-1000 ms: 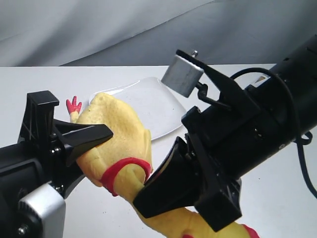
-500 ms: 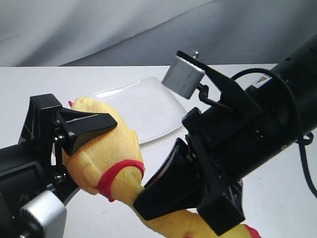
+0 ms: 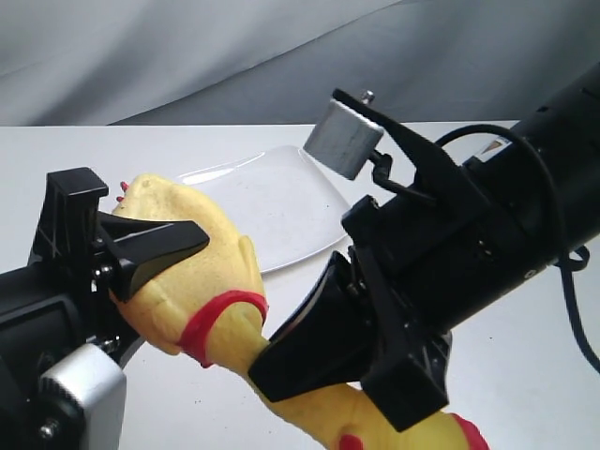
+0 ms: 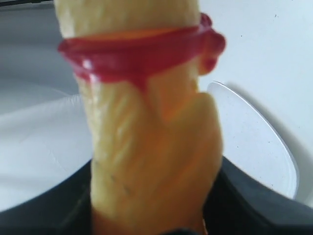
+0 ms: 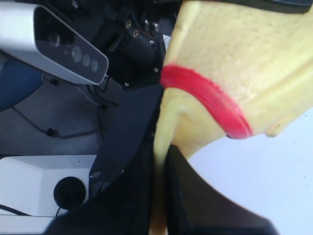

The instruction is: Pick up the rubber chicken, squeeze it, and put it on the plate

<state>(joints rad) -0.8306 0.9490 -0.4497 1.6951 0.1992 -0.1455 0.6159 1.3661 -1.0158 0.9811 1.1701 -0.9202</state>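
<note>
the rubber chicken (image 3: 202,272) is up off the white surface (image 3: 525,375), held between both arms on the near side of the plate (image 3: 281,202). it slants from far left to near right. its fat yellow body is high on the left, and its head end dips out of the exterior view at the near right, where a bit of red (image 3: 466,434) shows.

the left tool (image 3: 159,281) is clenched on the chicken's body. one black finger (image 3: 155,248) presses across the bumpy skin, and the other is hidden behind the toy. in the left wrist view the body fills the gap between the dark fingers and touches both sides.

the right tool (image 3: 281,361) is clamped on the thin neck just below the red neck band (image 3: 220,314). in the right wrist view the neck is pinched narrow between the two black fingers (image 5: 195,196).

a small tip of red foot (image 3: 121,186) pokes out at the far left end of the body.

the plate lies flat on the surface, bare and glossy. its near left corner is covered in the exterior view by the chicken's body. whether the toy hangs over the plate or only in front of it cannot be told.

a silver camera block (image 3: 345,141) sits on the right arm, in front of the plate's far right corner. a grey cloth (image 3: 187,56) hangs behind the surface.
</note>
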